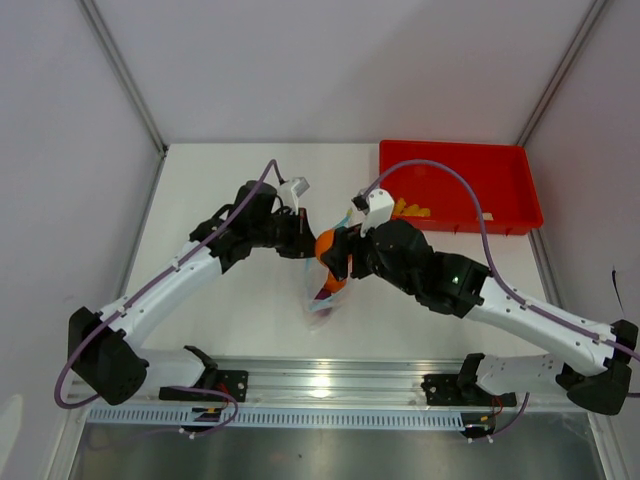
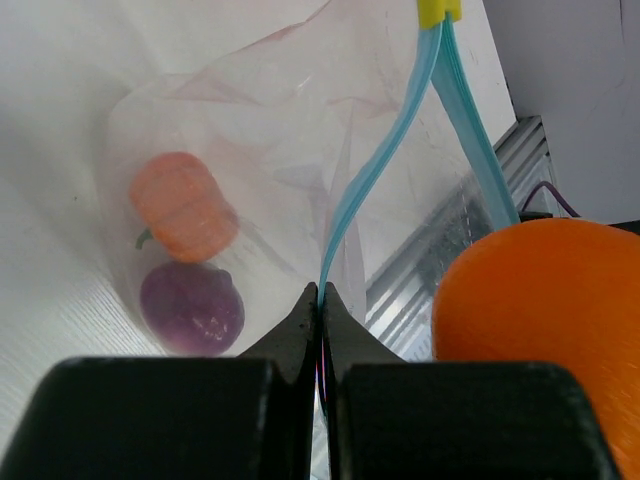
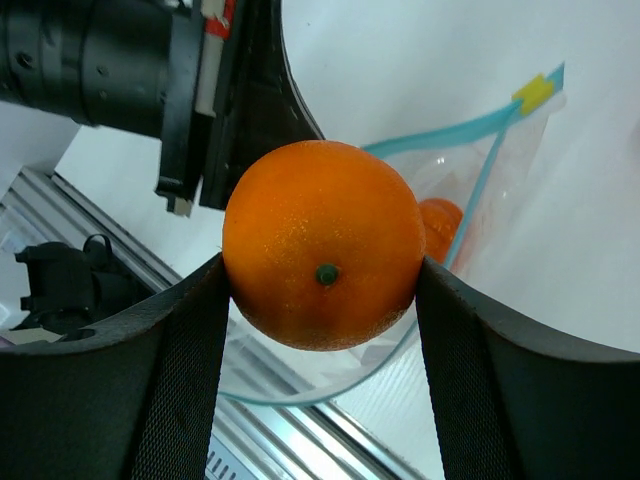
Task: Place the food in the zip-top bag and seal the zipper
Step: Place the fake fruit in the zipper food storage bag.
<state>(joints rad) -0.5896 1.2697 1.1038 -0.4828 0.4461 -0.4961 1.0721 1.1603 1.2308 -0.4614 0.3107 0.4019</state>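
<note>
Your right gripper (image 3: 322,300) is clamped on the orange ball (image 3: 320,255), one finger on each flank. The ball looks hard, smooth and round, so it may roll out of a loose pinch. Hold it across its widest part, as it sits now. Your left gripper (image 2: 321,310) is closed tight on one lip of the zipper (image 2: 370,180), holding the zip-top bag (image 2: 280,150) up over the counter (image 1: 230,310) between the two arms. The other lip bows away, so the mouth gapes toward the ball. The bag is thin, crinkly and limp. It gives no support of its own and probably sags or folds if you push on the film, so take it only by the stiffer blue strip. The orange pumpkin-like piece (image 2: 183,205) and the purple round piece (image 2: 190,308) sit low inside it, and both look light. Yellow chunks (image 1: 412,210) lie in the red tray (image 1: 500,160), well away from the bag. For sealing, the yellow tab (image 2: 438,12) at the strip's far end looks like the firmest place to grip.
</note>
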